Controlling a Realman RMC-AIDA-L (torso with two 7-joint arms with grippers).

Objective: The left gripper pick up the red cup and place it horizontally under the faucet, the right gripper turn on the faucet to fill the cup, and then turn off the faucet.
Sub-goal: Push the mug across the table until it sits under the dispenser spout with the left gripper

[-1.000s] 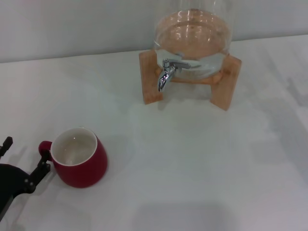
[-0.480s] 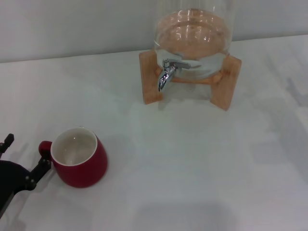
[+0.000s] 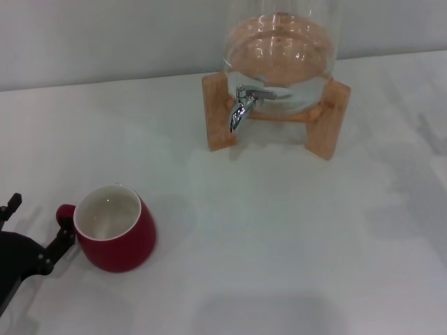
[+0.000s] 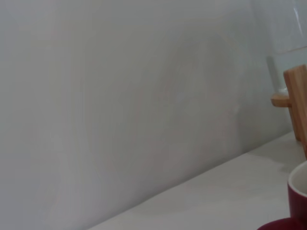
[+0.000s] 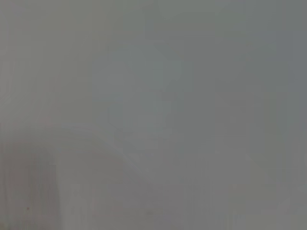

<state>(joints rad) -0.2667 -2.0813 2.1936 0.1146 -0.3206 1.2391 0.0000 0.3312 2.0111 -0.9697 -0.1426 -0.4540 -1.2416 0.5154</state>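
Head view alone: faucet [image 3: 241, 110], left gripper [image 3: 35, 227]

my left gripper [image 3: 36, 222] has moved a little away from the near left corner of the table since a second ago, mostly in the first half of that second. its finger [image 3: 61, 241] beside the red cup [image 3: 112, 228] sat a little farther left then; now its tip lies just below the handle, close to the cup's side, and i cannot tell whether it touches. the other finger's tip has slipped slightly up and right at the picture's edge.
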